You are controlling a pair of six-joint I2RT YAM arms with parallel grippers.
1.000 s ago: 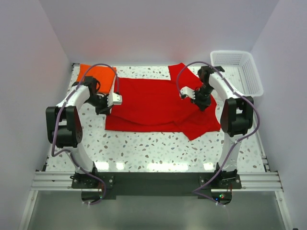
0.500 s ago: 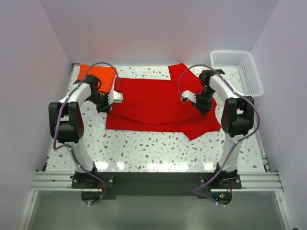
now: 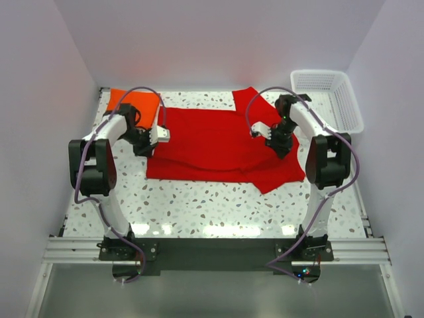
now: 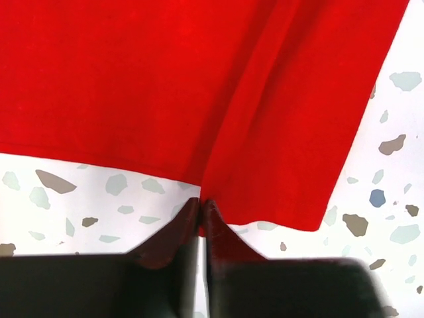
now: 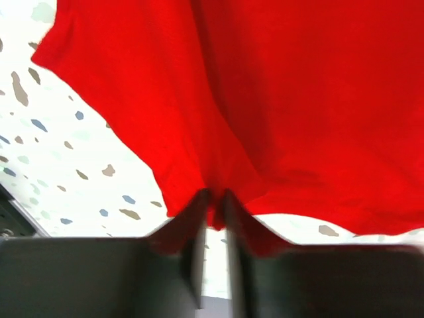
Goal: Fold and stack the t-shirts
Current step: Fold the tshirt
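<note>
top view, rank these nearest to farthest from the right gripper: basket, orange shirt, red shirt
From the right gripper:
1. red shirt, directly under it, cloth pinched between its fingers
2. basket, at the far right corner
3. orange shirt, at the far left corner, across the table
</note>
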